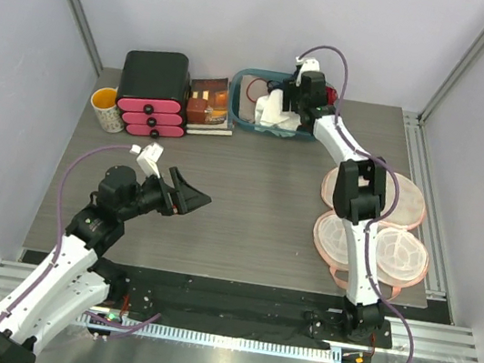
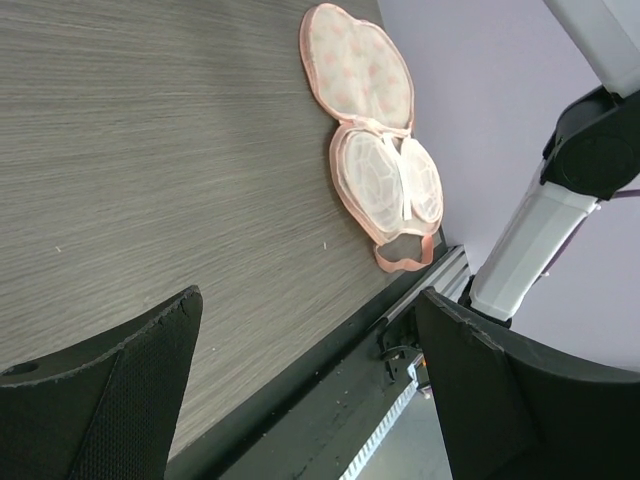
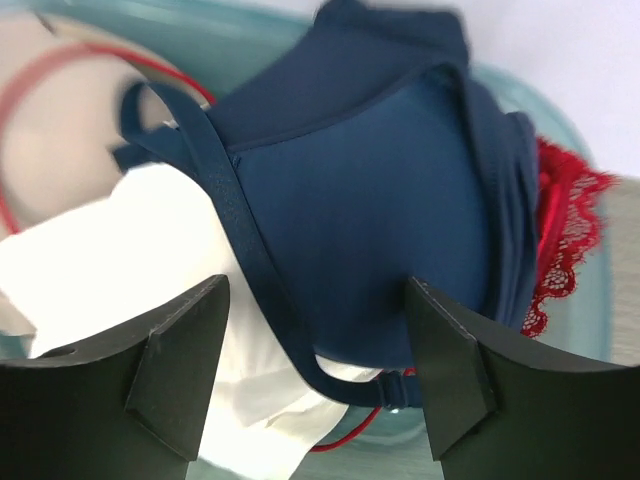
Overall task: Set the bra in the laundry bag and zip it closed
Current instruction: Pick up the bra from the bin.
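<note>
The main danger is that the right pincer (image 3: 315,290) takes more than the bra (image 3: 370,220). The bra lies on top of the pile in the teal basket (image 3: 590,290). One of its straps runs across the white cloth (image 3: 120,260), and the red garment (image 3: 560,240) is pressed against the far side of its cup. If the jaws close where they stand now, the left finger may catch the white cloth together with the strap, and both would come up. A grip on the strap alone is also a risk, I think: the bra would then hang low and swing, and could hook on the basket rim. The padded cup looks springy, so a shallow pinch may slip off it.

The laundry bag (image 1: 409,203) lies open on the right side of the worktop (image 1: 248,201), well apart from the basket. The right arm's middle links pass over it, so a low swing back could push it.

The right arm is stretched far forward over the basket, its wrist turned down. Its jaws stand wide apart above the cup and hold nothing. The left arm is bent and held well above the near left part of the worktop. The left pincer (image 1: 193,197) points toward the middle, fully open and empty.
</note>
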You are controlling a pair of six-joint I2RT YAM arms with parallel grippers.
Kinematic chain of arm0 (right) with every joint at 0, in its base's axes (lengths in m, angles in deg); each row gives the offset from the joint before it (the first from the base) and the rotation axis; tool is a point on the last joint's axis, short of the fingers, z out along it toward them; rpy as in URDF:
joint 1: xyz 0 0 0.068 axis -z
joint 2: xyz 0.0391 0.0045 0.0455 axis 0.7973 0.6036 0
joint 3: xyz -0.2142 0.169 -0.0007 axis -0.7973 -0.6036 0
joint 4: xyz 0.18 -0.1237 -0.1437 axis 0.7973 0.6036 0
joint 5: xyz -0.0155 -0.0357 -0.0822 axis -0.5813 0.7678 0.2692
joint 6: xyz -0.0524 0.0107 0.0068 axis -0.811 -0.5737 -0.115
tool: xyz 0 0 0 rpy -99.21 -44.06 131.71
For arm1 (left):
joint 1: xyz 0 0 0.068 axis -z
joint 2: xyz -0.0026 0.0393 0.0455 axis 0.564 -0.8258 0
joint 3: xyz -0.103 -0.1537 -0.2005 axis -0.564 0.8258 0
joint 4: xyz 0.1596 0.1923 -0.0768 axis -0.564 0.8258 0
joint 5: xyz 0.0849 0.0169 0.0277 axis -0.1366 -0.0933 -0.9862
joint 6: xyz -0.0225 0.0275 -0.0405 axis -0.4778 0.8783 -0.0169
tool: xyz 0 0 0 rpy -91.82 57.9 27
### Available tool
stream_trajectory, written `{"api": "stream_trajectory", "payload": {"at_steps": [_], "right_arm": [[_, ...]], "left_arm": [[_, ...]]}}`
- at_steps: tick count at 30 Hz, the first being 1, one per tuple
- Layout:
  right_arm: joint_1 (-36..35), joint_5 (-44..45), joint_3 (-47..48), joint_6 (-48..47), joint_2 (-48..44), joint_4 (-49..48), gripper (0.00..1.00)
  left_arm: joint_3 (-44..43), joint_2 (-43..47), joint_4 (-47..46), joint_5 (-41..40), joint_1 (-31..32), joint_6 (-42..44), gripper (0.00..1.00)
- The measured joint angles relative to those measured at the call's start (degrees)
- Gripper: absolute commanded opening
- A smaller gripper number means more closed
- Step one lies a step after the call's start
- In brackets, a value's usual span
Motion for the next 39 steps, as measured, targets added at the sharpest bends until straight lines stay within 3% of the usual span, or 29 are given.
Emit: {"api": "stream_trajectory", "payload": {"at_steps": [14, 16, 17, 19, 29, 35, 39], "right_arm": [[0.02, 6.03, 0.85, -2.89, 3.54, -2.78, 0.33], [0.04, 6.27, 0.85, -3.28, 3.54, -2.95, 0.34], [0.04, 6.25, 0.83, -3.37, 3.52, -2.95, 0.46], [0.04, 6.19, 0.81, -3.48, 3.39, -2.93, 0.58], [0.07, 6.27, 0.81, -4.81, 2.95, -2.89, 0.60], [0.07, 6.25, 0.66, -4.63, 2.91, -2.91, 0.70], [0.39, 5.75, -0.48, -4.07, 2.01, -2.75, 0.71]], "left_arm": [[-0.55, -0.17, 1.53, -0.04, 0.00, 0.37, 0.87], [-0.61, -0.17, 1.75, -0.07, 0.00, 0.37, 0.88], [-0.74, -0.20, 1.90, -0.07, 0.02, 0.37, 0.88], [-1.01, -0.33, 2.08, -0.07, 0.02, 0.39, 0.88], [-1.40, -0.68, 2.47, -0.07, 0.00, 0.63, 0.88], [-1.84, -0.66, 3.32, -0.07, 0.02, 1.49, 0.88], [-2.36, -0.70, 3.43, -0.07, 0.00, 1.66, 0.88]]}}
